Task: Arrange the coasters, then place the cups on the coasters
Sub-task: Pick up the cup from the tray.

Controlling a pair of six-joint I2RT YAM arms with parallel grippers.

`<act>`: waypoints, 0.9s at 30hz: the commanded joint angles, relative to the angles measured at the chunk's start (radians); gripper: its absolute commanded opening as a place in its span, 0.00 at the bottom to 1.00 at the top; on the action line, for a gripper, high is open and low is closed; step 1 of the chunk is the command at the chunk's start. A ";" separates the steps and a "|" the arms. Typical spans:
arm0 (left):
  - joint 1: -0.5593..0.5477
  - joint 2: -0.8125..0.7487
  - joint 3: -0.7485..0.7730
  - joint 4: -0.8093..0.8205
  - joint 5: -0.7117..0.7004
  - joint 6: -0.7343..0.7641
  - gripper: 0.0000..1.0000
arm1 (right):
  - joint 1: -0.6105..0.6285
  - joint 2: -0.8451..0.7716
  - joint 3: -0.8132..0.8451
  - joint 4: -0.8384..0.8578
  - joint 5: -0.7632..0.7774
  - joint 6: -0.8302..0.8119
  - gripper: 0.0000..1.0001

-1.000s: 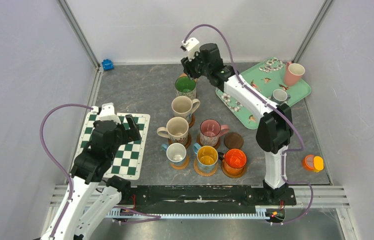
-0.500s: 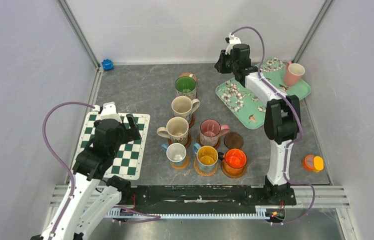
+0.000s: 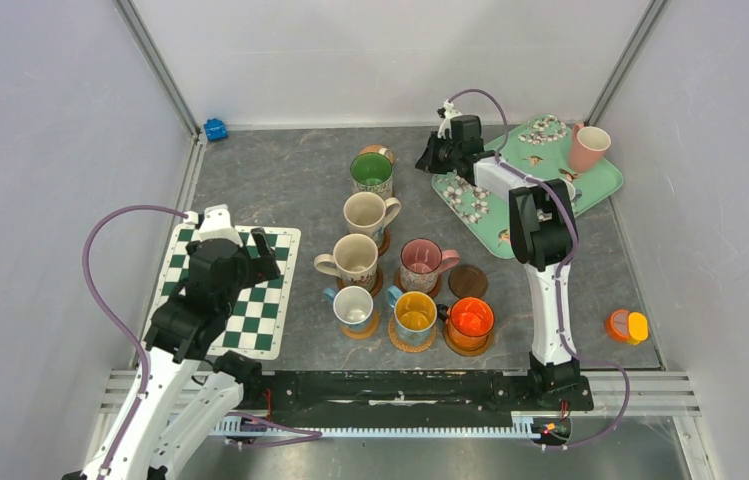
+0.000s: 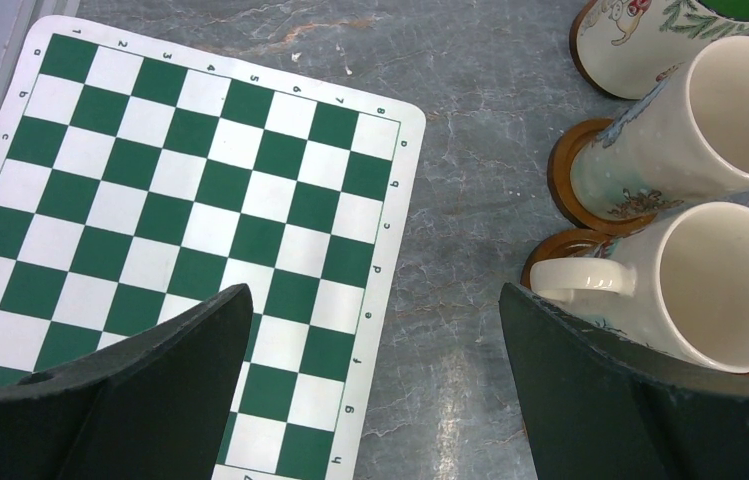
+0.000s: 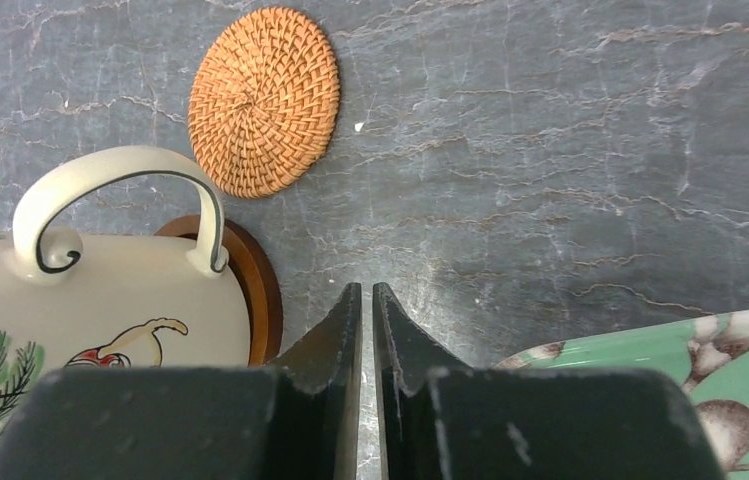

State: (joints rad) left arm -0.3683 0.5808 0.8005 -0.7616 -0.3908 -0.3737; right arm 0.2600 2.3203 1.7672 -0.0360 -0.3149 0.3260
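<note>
Seven cups stand on brown coasters mid-table, among them the green-inside cup (image 3: 372,172), a cream mug (image 3: 367,213), the pink speckled cup (image 3: 420,262) and the clear orange cup (image 3: 470,320). One brown coaster (image 3: 468,281) lies bare. A woven coaster (image 5: 264,100) lies bare behind the green-inside cup (image 5: 90,330). A pink cup (image 3: 588,147) and a small cup (image 3: 560,190) sit on the tray. My right gripper (image 3: 426,160) (image 5: 367,290) hangs shut and empty between the green-inside cup and the tray. My left gripper (image 3: 264,254) (image 4: 375,300) is open and empty over the mat's right edge, beside two cream mugs (image 4: 740,285).
The green-white checkered mat (image 3: 250,310) (image 4: 180,200) lies at the left. The mint floral tray (image 3: 498,228) (image 5: 710,350) sits at the back right. A small blue object (image 3: 215,128) is at the back wall, and an orange-yellow object (image 3: 627,325) at the right. Walls enclose three sides.
My right arm swung from above the green-inside cup towards the tray, then settled low by the tray's left corner, its jaws closing on nothing. The left arm has not moved.
</note>
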 commanded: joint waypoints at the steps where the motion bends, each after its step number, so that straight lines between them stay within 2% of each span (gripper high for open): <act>1: -0.004 0.001 0.000 0.022 -0.007 0.007 1.00 | 0.005 0.006 -0.001 0.061 -0.049 0.007 0.08; 17: -0.003 -0.020 -0.001 0.026 0.004 0.009 1.00 | 0.048 0.045 -0.029 0.055 -0.070 0.005 0.07; 27: -0.004 -0.047 -0.004 0.029 0.018 0.007 1.00 | 0.063 0.013 -0.035 0.002 -0.074 -0.019 0.06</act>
State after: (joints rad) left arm -0.3683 0.5484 0.7990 -0.7616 -0.3832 -0.3737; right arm 0.3256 2.3577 1.7363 -0.0158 -0.3820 0.3252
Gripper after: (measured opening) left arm 0.994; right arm 0.065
